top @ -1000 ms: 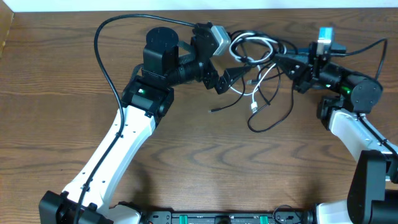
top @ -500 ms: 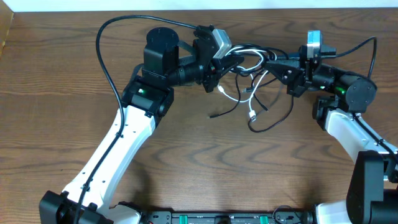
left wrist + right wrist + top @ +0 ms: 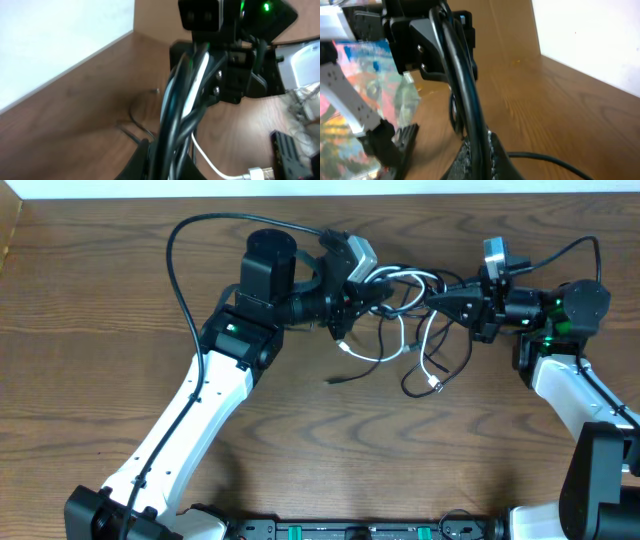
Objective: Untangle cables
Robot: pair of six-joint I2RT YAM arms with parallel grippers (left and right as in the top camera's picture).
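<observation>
- the cables [image 3: 400, 330] hang in the upper middle of the overhead frame: a knot of black and white cord strung between the two grippers. loose loops, a white plug [image 3: 437, 385] and a black cord end [image 3: 335, 380] trail toward the centre of the table [image 3: 300, 440].
- the left gripper [image 3: 372, 288], upper middle-left, is clamped on a twisted bundle. its wrist view shows black strands and a white cable [image 3: 197, 85] rising together from the bottom centre.
- the right gripper [image 3: 443, 298], upper right, is closed on a black cable [image 3: 462, 85], which climbs from the bottom of its wrist view toward the other gripper.
- the step in hand looks like drawing the knot apart between the two grips.
- to do it well, i would pull slowly and level along the line between the grippers, watching the twist near the left fingers.
- the left side holds several strands at once, so a hard straight pull may tighten the twist rather than free it.
- raising both grips a little should let the hanging loops slide out under their own weight.
- the white plug could snag in a loop; ease off if a cord goes taut.
</observation>
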